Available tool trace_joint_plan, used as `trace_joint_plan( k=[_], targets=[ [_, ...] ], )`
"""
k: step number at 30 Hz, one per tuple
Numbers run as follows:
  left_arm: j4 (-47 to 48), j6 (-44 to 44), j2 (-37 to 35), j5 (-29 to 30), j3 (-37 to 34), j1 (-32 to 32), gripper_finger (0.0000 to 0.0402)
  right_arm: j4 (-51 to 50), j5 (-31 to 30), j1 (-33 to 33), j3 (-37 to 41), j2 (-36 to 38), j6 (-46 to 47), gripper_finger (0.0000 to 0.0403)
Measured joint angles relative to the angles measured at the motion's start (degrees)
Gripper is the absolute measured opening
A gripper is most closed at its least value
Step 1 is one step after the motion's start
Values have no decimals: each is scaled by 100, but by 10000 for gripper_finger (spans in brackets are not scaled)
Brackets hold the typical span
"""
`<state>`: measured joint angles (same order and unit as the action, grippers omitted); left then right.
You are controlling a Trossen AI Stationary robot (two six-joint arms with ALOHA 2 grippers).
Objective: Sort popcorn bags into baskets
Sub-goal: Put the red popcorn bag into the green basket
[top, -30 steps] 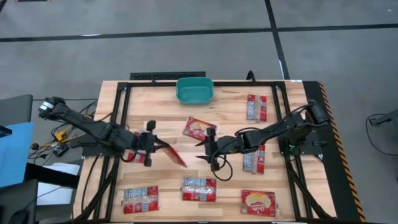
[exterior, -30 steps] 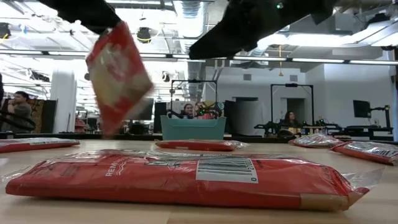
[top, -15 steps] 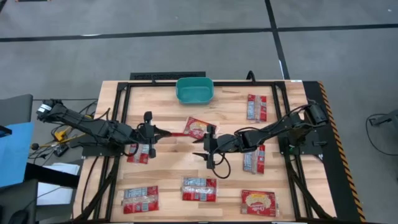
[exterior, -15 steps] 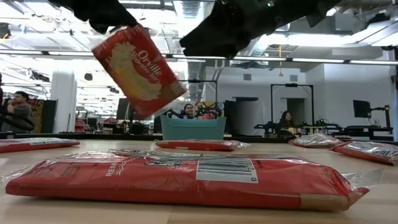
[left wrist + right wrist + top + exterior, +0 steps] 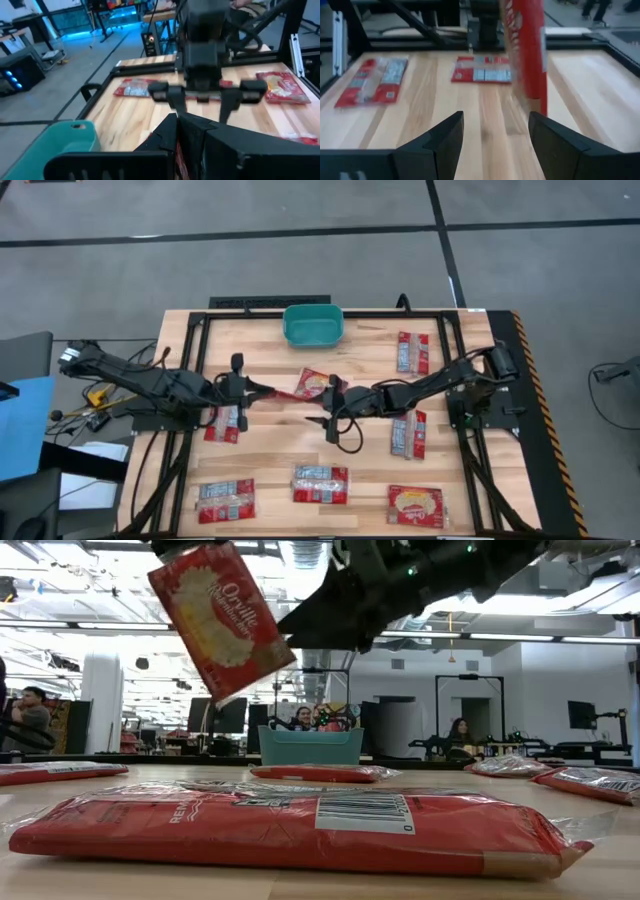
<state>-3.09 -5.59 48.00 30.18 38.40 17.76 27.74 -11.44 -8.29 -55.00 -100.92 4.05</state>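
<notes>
Left gripper (image 5: 252, 391) pinches 1 popcorn bag (image 5: 285, 393) edge-on above the bench (image 5: 270, 450) centre, long axis pointing toward 3 o'clock, at the wide-open right gripper (image 5: 322, 406). 7 more bags lie flat. 1 teal basket (image 5: 313, 325) sits at 12 o'clock.

**Surroundings of the work area**

Wooden bench (image 5: 270, 345) with a black frame (image 5: 196, 350) along its edges, standing on a grey floor (image 5: 300, 260) crossed by dark lines. A blue sheet (image 5: 22, 425) lies beside the bench. Beyond it, seated people (image 5: 30, 710) and a dark monitor (image 5: 582, 714) occupy a brightly lit room.
</notes>
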Motion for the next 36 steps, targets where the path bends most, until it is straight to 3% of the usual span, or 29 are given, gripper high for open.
trace_joint_plan(
  k=[8,15,27,33,36],
  targets=[
    [121,-144,-1,-119,275,2,0,1070,-49,307,0,-449,-89,249],
    [198,-168,-1,-119,286,2,0,932,-418,336,4,-330,-246,249],
    [303,-99,-1,-257,286,2,0,1095,-429,335,0,-197,-993,249],
    [316,-78,1,-248,286,2,0,1302,510,290,0,-221,-908,249],
    [261,-80,1,-282,286,-41,0,1317,553,300,0,-314,-814,249]
  ],
)
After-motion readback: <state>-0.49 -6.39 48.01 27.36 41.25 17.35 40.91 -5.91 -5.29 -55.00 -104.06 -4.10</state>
